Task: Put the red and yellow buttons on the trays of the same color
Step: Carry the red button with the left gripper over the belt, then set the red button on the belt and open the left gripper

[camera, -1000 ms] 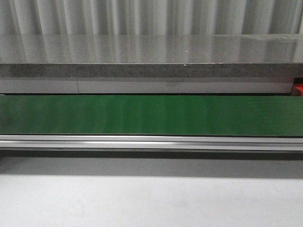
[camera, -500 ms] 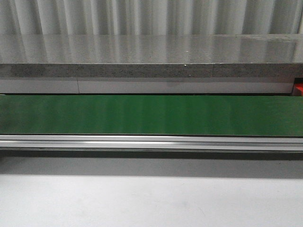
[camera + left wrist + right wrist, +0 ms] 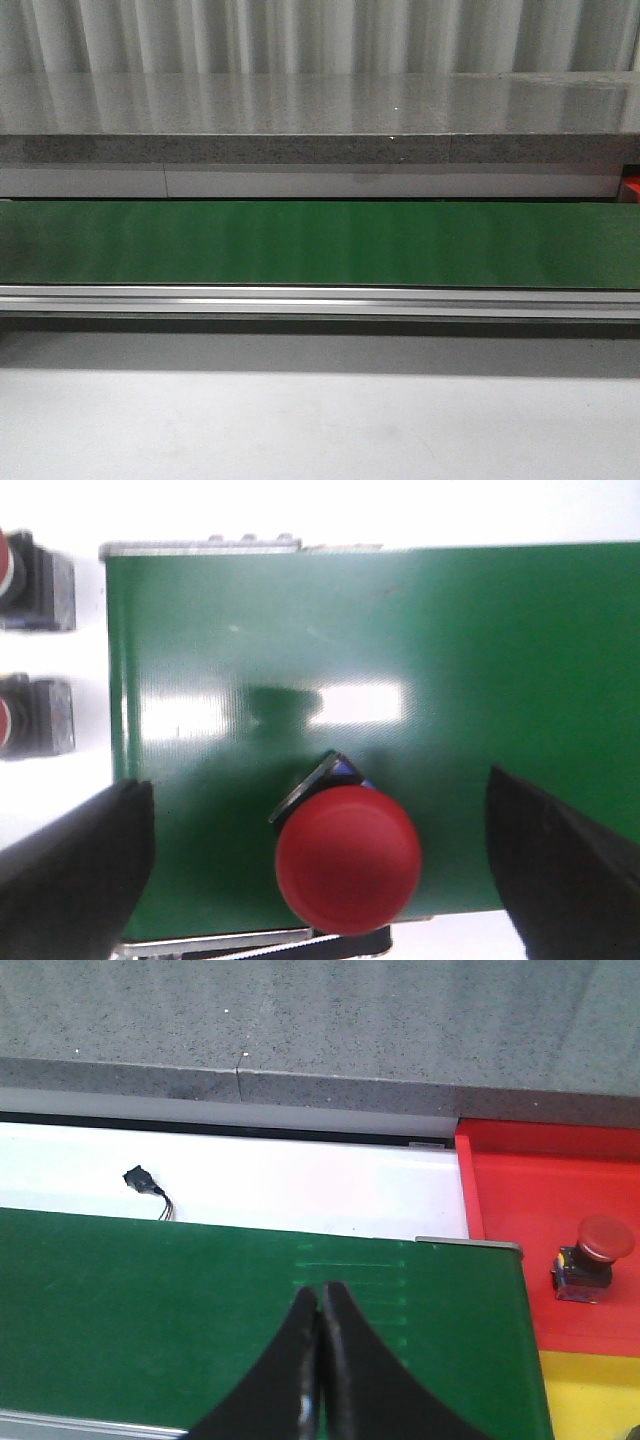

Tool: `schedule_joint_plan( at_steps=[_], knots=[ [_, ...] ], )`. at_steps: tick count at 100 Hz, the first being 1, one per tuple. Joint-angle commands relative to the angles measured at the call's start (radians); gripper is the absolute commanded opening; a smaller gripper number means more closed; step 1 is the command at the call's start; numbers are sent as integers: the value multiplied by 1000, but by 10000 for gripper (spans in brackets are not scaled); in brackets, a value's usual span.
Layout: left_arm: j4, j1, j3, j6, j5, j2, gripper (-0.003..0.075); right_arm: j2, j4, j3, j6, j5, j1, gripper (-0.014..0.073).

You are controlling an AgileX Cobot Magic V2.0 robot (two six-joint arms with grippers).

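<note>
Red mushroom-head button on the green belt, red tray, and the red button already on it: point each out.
Red mushroom-head button on the green belt (image 3: 347, 859): left wrist view, centre of its domed cap.
Red tray (image 3: 520, 1175): right wrist view, bare floor.
Red button on the tray (image 3: 605, 1237): right wrist view, its cap.

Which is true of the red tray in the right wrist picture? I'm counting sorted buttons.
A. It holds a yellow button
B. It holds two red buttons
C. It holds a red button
C: one red button sits on the red tray, nothing else visible there.
</note>
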Motion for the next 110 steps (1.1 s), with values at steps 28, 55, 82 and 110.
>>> schedule_joint_plan(
  at_steps=[28, 55, 82, 110],
  knots=[
    [4, 151, -26, -81, -40, -132, 627, -3, 8, -26, -10, -68, 2, -68],
    [79, 357, 132, -117, -43, -107, 627, -3, 8, -26, -10, -68, 2, -68],
    [93, 495, 194, -143, -155, -65, 627, -3, 8, -26, -10, -68, 2, -68],
    [93, 506, 163, -143, -186, 78, 627, -3, 8, -26, -10, -68, 2, -68]
  ],
)
